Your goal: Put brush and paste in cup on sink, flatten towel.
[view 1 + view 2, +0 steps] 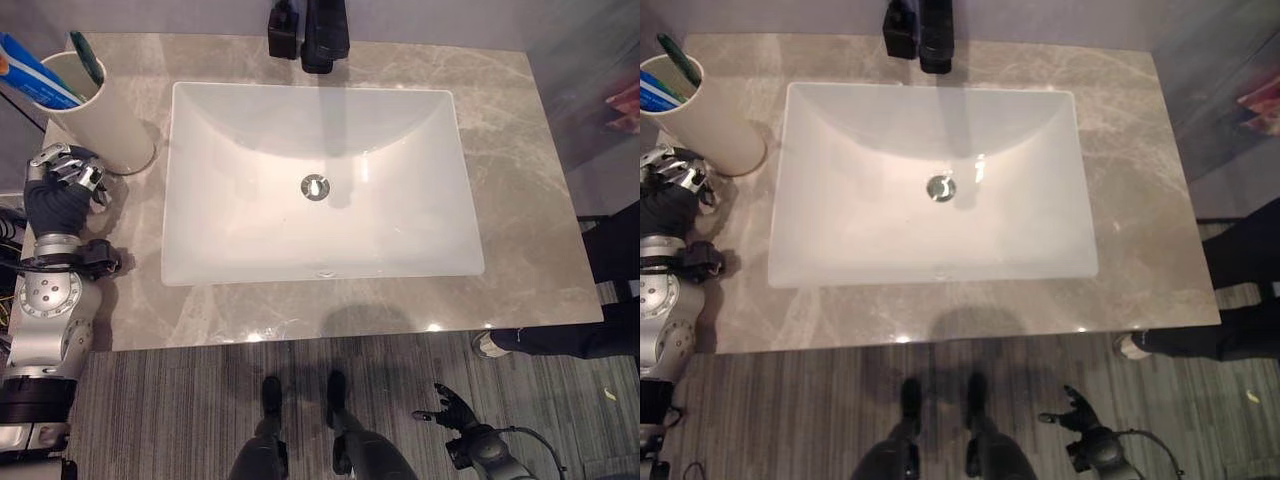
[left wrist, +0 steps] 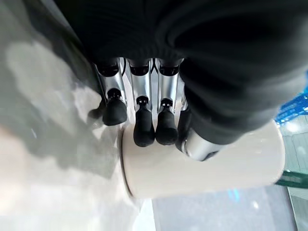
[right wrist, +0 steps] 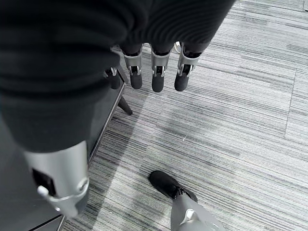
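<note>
A grey veined stone countertop (image 1: 520, 200) frames a glossy white rectangular basin (image 1: 250, 230) with a round metal drain (image 1: 315, 187), and a black faucet (image 1: 325, 35) stands behind it. At the counter's far left corner stands the cream cylindrical cup (image 1: 105, 125), already holding the blue paste tube (image 1: 35, 72) and the green-handled brush (image 1: 87, 57), so that part looks done. No towel can be seen (so flattening cannot be judged). The left hand (image 1: 62, 185) rests just beside the cup, its fingers (image 2: 144, 130) relaxed, holding nothing. The right hand (image 1: 455, 408) hangs low over the striped carpet (image 3: 240, 120), fingers loose.
</note>
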Robot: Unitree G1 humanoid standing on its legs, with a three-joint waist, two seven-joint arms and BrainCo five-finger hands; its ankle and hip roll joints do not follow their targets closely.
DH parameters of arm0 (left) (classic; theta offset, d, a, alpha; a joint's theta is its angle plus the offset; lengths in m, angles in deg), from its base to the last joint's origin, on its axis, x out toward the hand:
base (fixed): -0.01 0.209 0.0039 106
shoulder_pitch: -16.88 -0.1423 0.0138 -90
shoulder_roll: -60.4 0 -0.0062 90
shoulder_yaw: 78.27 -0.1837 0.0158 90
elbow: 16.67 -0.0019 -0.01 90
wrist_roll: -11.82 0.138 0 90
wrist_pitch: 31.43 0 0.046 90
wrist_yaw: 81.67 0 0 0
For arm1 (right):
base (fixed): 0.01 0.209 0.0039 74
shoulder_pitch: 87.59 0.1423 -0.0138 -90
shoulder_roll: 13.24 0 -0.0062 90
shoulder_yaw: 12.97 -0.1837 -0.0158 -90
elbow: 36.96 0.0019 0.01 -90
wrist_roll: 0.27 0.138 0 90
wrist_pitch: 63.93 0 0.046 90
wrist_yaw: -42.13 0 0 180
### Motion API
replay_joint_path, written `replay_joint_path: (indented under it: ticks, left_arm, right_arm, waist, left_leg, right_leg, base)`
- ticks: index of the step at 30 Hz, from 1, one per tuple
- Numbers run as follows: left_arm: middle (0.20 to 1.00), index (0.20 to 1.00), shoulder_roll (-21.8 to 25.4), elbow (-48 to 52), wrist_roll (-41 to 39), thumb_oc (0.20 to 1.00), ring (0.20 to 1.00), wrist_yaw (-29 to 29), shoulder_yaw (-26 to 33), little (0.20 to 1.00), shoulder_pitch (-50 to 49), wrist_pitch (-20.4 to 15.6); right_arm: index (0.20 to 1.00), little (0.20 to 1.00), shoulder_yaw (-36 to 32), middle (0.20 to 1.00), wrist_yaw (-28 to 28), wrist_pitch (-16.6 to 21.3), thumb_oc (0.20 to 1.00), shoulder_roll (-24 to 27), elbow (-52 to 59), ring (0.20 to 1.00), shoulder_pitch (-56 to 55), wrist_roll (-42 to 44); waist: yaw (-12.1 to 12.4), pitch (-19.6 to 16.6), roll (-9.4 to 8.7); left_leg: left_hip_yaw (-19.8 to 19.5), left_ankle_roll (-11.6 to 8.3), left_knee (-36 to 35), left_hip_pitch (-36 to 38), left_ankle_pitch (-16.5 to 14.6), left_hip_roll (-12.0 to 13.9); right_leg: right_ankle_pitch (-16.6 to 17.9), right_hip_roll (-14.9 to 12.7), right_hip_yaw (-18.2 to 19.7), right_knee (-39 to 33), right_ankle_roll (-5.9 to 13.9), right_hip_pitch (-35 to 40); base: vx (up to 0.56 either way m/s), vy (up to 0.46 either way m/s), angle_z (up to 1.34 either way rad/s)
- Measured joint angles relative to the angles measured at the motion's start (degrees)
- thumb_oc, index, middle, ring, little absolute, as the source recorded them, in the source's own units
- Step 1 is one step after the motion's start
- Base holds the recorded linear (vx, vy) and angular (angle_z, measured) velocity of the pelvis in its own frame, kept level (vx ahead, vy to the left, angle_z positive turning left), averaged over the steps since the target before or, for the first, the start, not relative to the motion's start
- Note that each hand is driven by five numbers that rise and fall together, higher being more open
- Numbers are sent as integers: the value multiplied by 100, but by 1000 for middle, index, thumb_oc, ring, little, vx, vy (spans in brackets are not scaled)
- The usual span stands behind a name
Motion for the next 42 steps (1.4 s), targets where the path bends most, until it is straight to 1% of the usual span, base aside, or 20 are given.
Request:
replay_joint_path:
  ticks: [3,5,6,8,10,11,14,20,21,22,28,33,37,42]
  left_arm:
    - [200,200,-14,196,13,200,200,11,84,200,-240,10]
    - [200,200,-106,663,146,200,200,0,268,200,-774,1]
    - [200,200,-187,908,184,200,200,-52,386,200,-1224,32]
    - [200,200,-370,1282,196,200,200,-153,563,200,-1705,12]
    - [200,200,-370,1362,197,200,200,-237,562,200,-1841,39]
    - [200,200,-371,1372,194,200,200,-247,580,200,-1920,39]
    - [200,200,-370,1557,158,200,200,-369,646,200,-2243,30]
    - [200,200,-353,1520,148,200,200,-453,592,200,-2118,46]
    - [200,200,-298,1517,117,200,200,-458,575,200,-1957,51]
    - [200,200,-233,1508,116,200,200,-461,562,200,-1875,53]
    - [200,200,-194,1140,113,200,200,-448,474,200,-1174,62]
    - [200,200,128,672,98,200,200,-399,78,200,-797,92]
    - [200,200,154,624,96,200,200,-346,58,200,-605,94]
    - [200,200,383,350,-117,200,200,-335,-191,200,-184,117]
  right_arm:
    - [1000,1000,0,1000,2,0,1000,-29,6,1000,11,0]
    - [1000,1000,0,1000,2,-1,1000,-34,6,1000,6,0]
    - [1000,1000,-8,1000,3,-19,1000,-43,29,1000,5,-1]
    - [1000,1000,-9,1000,1,-7,1000,-44,18,1000,5,-2]
    - [1000,1000,-14,1000,-4,-5,1000,-46,-50,1000,0,-2]
    - [1000,1000,-18,1000,-5,-6,1000,-44,-62,1000,-1,-2]
    - [1000,1000,-80,1000,-7,-5,1000,-45,4,1000,-78,-2]
    - [1000,1000,-78,1000,-13,-6,1000,-43,-117,1000,-85,-2]
    - [1000,1000,-76,1000,-17,-6,1000,-43,-121,1000,-87,-2]
    - [1000,1000,-76,1000,-18,-5,1000,-43,-115,1000,-85,-2]
    - [1000,1000,-74,1000,-29,-7,1000,-43,-133,1000,-83,-2]
    - [1000,1000,-69,1000,-34,-24,1000,-33,-197,1000,-83,0]
    - [1000,1000,-65,1000,-37,-24,1000,-27,-147,1000,-81,1]
    - [1000,1000,-48,1000,-40,-30,1000,-25,-126,1000,-67,16]
  waist:
    - [-1,0,0]
    - [6,0,1]
    - [33,1,2]
    - [52,1,5]
    - [180,-1,9]
    - [205,-6,18]
    - [207,-22,45]
    - [202,-108,141]
    - [194,-112,151]
    - [185,-111,152]
    - [153,-109,159]
    - [135,-110,157]
    - [84,-110,156]
    - [6,-110,156]
  left_leg:
    - [5,0,0,9,0,5]
    - [5,0,0,53,0,5]
    - [-10,0,0,149,-1,14]
    - [-17,-3,-2,190,-4,14]
    - [-19,-11,-2,188,3,17]
    - [-26,-16,-2,184,6,18]
    - [-43,-27,-2,153,12,17]
    - [-60,-28,0,-4,52,15]
    - [-58,-25,2,-46,64,16]
    - [-61,-24,13,-65,65,18]
    - [-67,-25,44,-85,64,22]
    - [-54,-25,40,-104,64,26]
    - [-34,-25,39,-176,64,28]
    - [-23,-25,34,-218,65,39]
  right_leg:
    - [1,3,8,1,-1,6]
    - [0,3,26,0,-1,42]
    - [-1,8,30,0,0,143]
    - [-8,8,34,-2,5,185]
    - [-2,13,39,-2,-2,178]
    - [-2,14,39,-3,-3,179]
    - [0,13,30,-11,-6,154]
    - [50,16,12,-1,-47,8]
    - [62,19,10,0,-52,-38]
    - [64,21,6,0,-55,-52]
    - [64,21,-7,-1,-56,-58]
    - [70,27,9,-2,-61,-85]
    - [82,31,34,-1,-61,-158]
    - [89,41,41,0,-64,-216]
  base:
    - [0,0,0]
    - [0,0,0]
    - [0,0,0]
    - [0,0,0]
    - [0,0,0]
    - [0,0,0]
    - [-4,-2,2]
    - [-2,-1,1]
    - [0,0,0]
    - [0,0,0]
    - [0,0,0]
    - [2,-1,-1]
    - [6,0,-2]
    - [0,0,0]
